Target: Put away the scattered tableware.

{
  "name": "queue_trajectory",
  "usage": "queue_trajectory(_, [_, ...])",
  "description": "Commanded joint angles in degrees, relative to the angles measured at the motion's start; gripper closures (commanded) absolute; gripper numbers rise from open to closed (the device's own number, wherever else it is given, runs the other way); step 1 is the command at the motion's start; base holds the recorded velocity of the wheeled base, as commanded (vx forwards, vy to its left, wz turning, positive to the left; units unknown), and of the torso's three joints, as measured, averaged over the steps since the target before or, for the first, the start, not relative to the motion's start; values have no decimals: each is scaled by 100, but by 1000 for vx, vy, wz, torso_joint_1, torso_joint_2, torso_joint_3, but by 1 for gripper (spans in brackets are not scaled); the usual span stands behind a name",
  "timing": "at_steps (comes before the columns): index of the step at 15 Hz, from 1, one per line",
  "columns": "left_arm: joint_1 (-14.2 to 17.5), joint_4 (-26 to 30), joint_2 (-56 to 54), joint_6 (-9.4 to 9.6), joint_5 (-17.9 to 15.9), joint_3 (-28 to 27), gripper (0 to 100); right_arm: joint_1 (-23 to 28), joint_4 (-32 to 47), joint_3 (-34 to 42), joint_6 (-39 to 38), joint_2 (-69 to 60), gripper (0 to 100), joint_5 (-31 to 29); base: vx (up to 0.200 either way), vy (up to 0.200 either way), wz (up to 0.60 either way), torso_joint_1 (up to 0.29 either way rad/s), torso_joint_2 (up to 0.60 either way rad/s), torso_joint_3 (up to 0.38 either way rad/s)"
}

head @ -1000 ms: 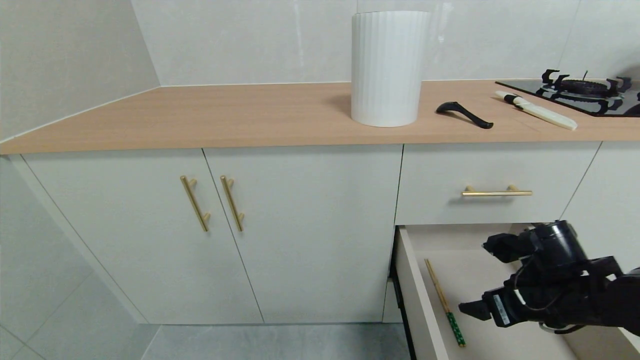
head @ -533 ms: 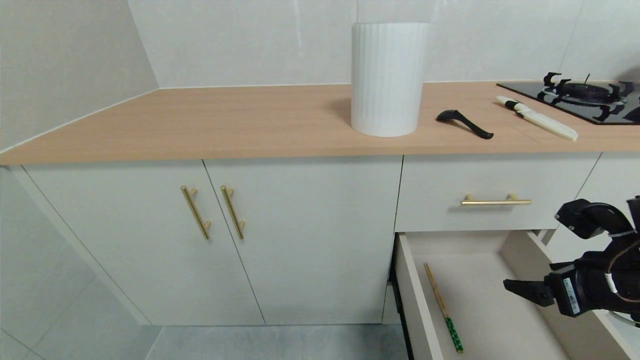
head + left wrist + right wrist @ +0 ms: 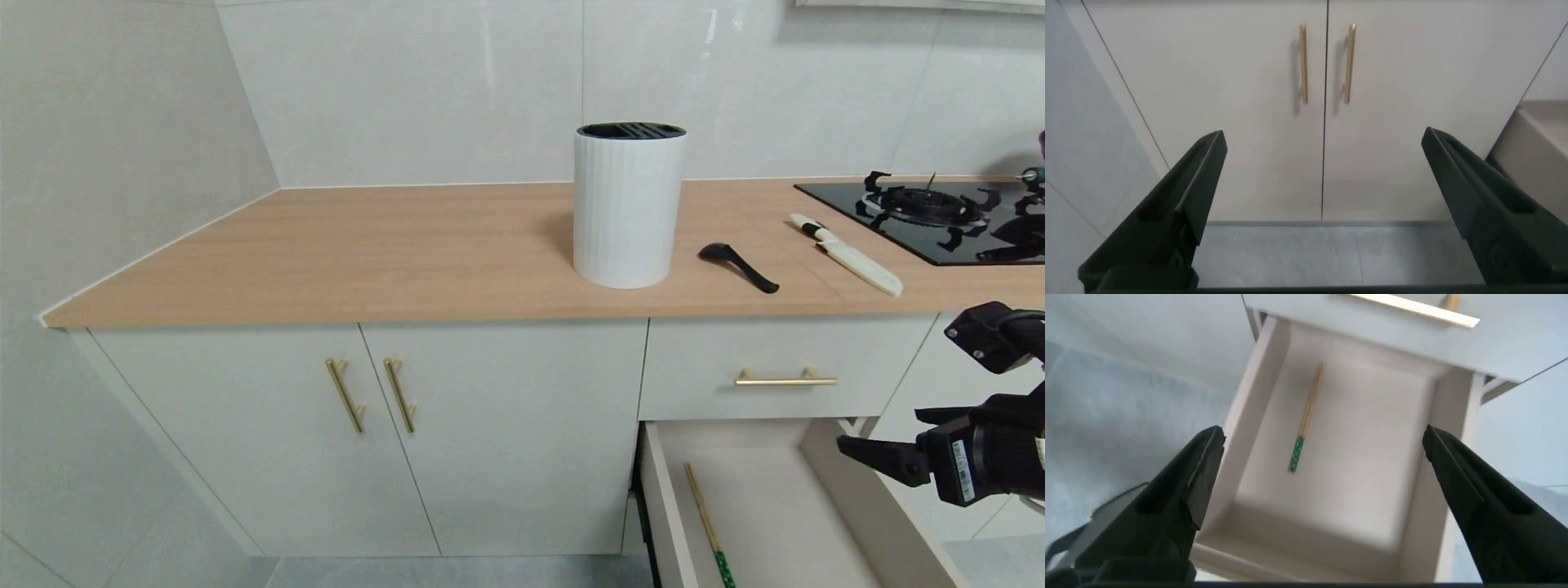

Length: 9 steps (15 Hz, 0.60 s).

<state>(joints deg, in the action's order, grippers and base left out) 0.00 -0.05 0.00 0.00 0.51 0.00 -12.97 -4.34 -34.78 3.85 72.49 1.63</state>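
Right now the right claw (image 3: 902,390) hangs wide open with nothing in it, over the right side of the open drawer (image 3: 660,490). Below the claw and off to its left lie the chopsticks (image 3: 704,523), already in the drawer. The left claw (image 3: 1323,137) is wide open too, low down, facing the cupboard doors (image 3: 1249,122).

Up past the right claw, on the counter (image 3: 367,245), lie the black spoon (image 3: 739,266) and the white knife (image 3: 849,263). To reach them the claw must rise over the counter's edge. If it comes up too close, it may bump that edge or the gold handle (image 3: 785,379). The spoon is thin and lies flat, so the fingers may push it away and miss. The tall white holder (image 3: 624,212) stands near the spoon, farther left, and a wide swing could tip it.

The drawer's front and the green end of the chopsticks are cut off. One stick or two is hard to tell. The holder's dark slots are hard to see into.
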Motion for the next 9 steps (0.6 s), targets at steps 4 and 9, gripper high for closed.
queue_trajectory(4, [-9,-4,9,0,2,0,0,436,-14,-811,1,345,0,302,0,0,0,122,-355,-239])
queue_trajectory(9, [0,-4,9,0,2,0,0,699,346,-3492,379,2595,0,513,0,0,0,13,-32,-22])
